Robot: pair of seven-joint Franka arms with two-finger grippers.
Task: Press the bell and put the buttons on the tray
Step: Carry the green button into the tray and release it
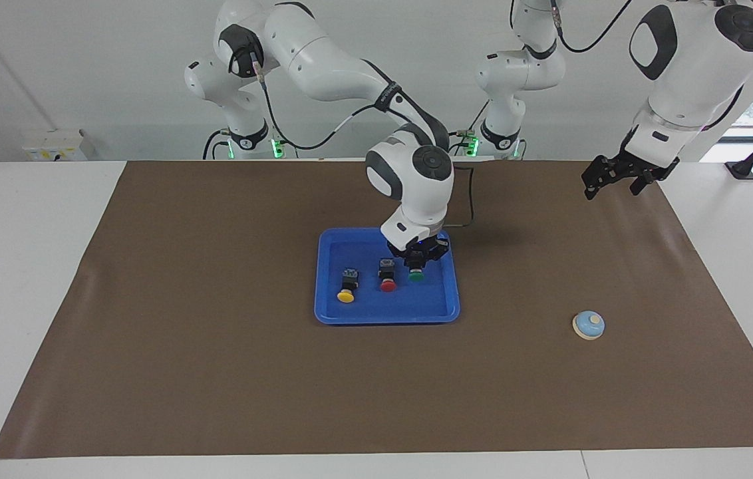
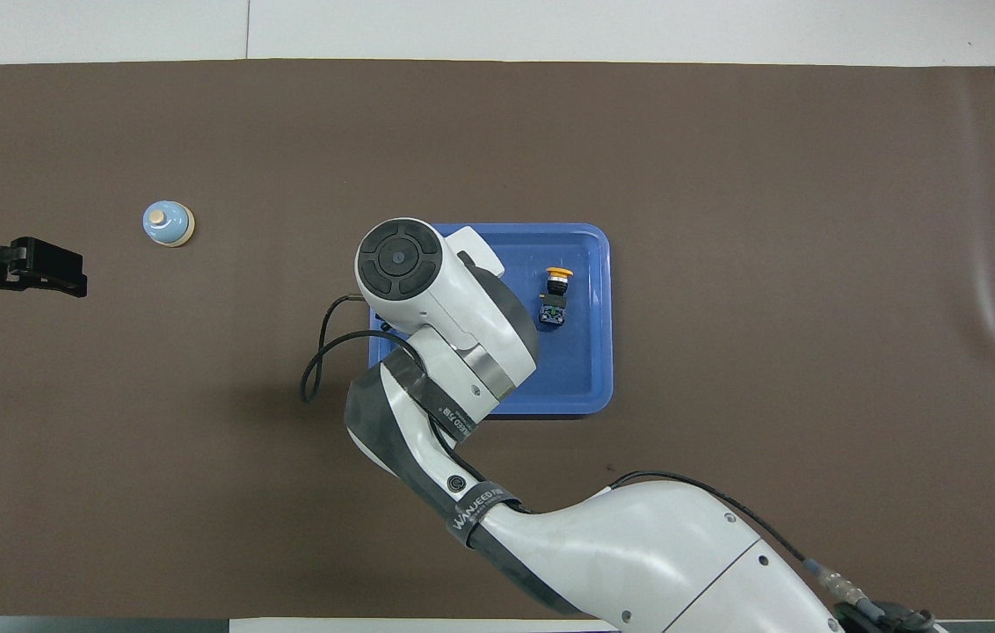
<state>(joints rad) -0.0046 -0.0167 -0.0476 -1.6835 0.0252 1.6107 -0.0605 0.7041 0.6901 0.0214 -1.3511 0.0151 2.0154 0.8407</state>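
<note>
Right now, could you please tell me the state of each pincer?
Left pincer: open, empty, waiting over the mat.
Right pincer: shut on the green button, over the tray.

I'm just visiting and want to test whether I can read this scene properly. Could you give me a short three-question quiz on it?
1. True or false: the yellow button lies on the blue tray.
2. What does the right gripper hold? A) red button B) green button C) bell
3. Fill in: the open left gripper waits in the air toward the ___ arm's end of the table.

Key: 1 true; 2 B, held over the tray beside the red button; 3 left.
</note>
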